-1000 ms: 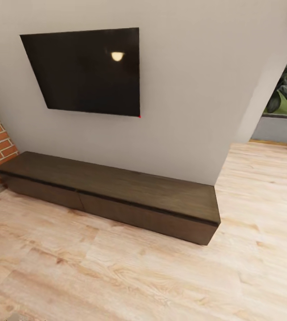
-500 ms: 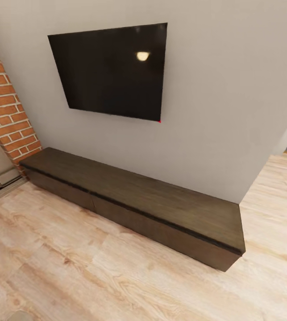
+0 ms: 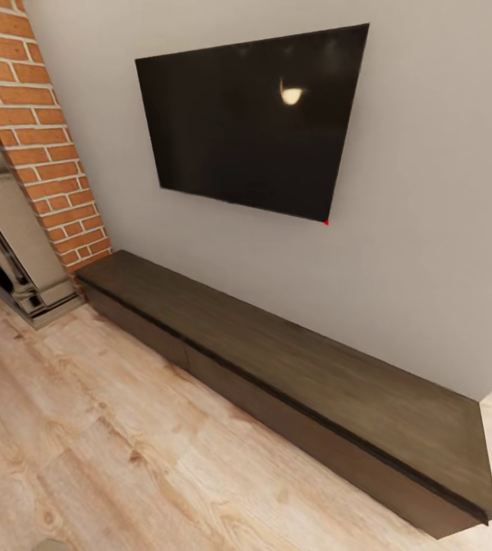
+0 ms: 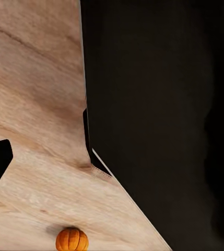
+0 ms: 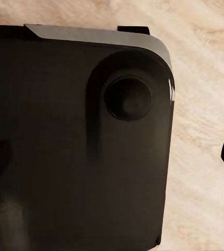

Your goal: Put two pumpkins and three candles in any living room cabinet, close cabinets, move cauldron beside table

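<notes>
A pale grey wall (image 3: 421,252) and a light wooden plank floor (image 3: 85,428) frame the living room as seen from the robot's head. Along the foot of the wall runs the cabinet (image 3: 299,375), a long, low, dark-brown unit with a flat top; its handleless drawer fronts sit flush and shut, and its top carries nothing. Above it a black television (image 3: 253,126) hangs on the wall, a lamp's glow reflected in its screen and a tiny red light at its lower corner. At the cabinet's far end, to the left in the head view, rises a red brick column (image 3: 43,130), with a grey fireplace surround (image 3: 12,245) beside it at floor level. Seen from the left wrist, a large dark body of the robot (image 4: 153,120) stands over the planks, and a small orange pumpkin (image 4: 72,239) sits alone on the floor, near that dark body but clear of it. Seen from the right wrist, a dark rounded housing with a round boss (image 5: 80,141) covers most of the planks. Small black shapes at the edges of both wrist views may belong to each gripper, but whether either gripper is open or closed cannot be told.
</notes>
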`<state>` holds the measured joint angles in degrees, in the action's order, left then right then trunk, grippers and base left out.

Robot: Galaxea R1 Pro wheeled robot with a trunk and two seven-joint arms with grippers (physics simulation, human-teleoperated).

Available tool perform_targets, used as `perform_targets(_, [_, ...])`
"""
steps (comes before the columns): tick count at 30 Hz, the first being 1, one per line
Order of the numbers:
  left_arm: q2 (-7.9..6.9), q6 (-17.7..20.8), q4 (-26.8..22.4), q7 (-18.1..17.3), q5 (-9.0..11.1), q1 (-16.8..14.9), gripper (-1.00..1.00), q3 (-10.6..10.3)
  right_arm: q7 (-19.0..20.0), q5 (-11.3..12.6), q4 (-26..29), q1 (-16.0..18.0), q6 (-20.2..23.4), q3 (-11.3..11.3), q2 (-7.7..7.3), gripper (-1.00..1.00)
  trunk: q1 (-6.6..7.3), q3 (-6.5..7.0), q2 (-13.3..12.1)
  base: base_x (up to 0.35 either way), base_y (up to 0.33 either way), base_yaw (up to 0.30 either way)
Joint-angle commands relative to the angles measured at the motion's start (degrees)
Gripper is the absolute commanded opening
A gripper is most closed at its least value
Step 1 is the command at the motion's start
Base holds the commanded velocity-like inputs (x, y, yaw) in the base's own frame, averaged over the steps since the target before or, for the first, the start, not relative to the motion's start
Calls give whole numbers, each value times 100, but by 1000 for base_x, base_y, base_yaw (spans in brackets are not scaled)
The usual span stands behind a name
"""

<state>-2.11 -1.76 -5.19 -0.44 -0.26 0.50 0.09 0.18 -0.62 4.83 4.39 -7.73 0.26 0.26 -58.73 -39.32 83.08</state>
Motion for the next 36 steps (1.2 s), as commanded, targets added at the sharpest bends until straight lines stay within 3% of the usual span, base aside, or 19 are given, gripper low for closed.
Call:
perform_targets(1, [0, 0, 0, 0, 0, -2, 100, 0, 0, 0, 0, 0, 0, 0, 0, 100, 0, 0, 0, 330, 0, 297])
perform_targets(28, [0, 0, 0, 0, 0, -2, 100, 0, 0, -8, 0, 0, 3, 9, 5, 100, 0, 0, 0, 330, 0, 296])
perform_targets(34, [0, 0, 2, 0, 0, 1, 100, 16, 42, -3, 0, 0, 18, 28, -31, 100, 0, 0, 0, 177, 0, 92])
perform_targets(36, [0, 0, 0, 2, 0, 1, 100, 17, 54, -28, 0, 0, 14, 180, -31, 100, 0, 0, 0, 14, 0, 6])
